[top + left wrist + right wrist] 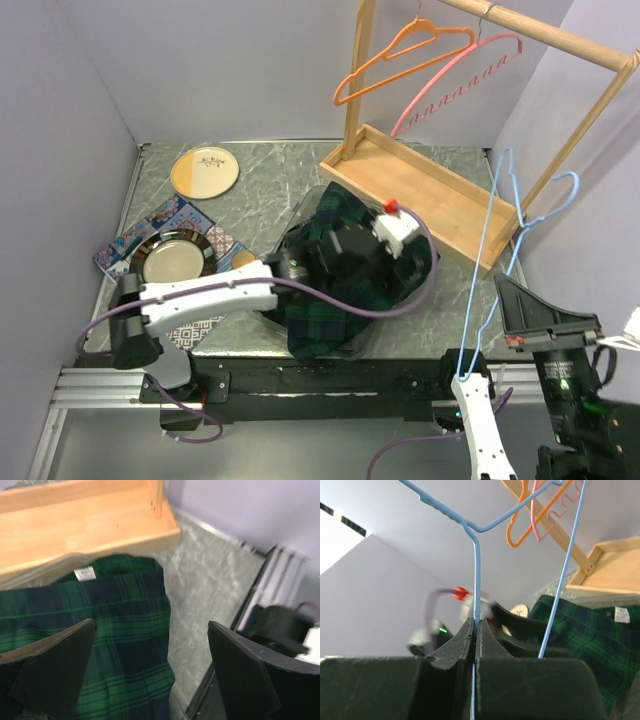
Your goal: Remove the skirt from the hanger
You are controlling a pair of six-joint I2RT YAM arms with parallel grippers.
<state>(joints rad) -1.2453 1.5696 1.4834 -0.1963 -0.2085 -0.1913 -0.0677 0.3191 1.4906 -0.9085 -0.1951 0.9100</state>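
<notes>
The dark green plaid skirt lies heaped on the table, free of any hanger; its white label shows in the left wrist view on the skirt. My left gripper hovers over the skirt's edge, jaws wide open with nothing between them. In the top view the left gripper sits above the heap. The bare blue wire hanger stands upright, pinched low on its wire by my right gripper. Seen from above, the hanger rises from the right gripper at the front right.
A wooden clothes rack stands at the back right with an orange hanger and a pink hanger on its rail. Two plates and a patterned mat lie at the left. A clear tub rim shows under the skirt.
</notes>
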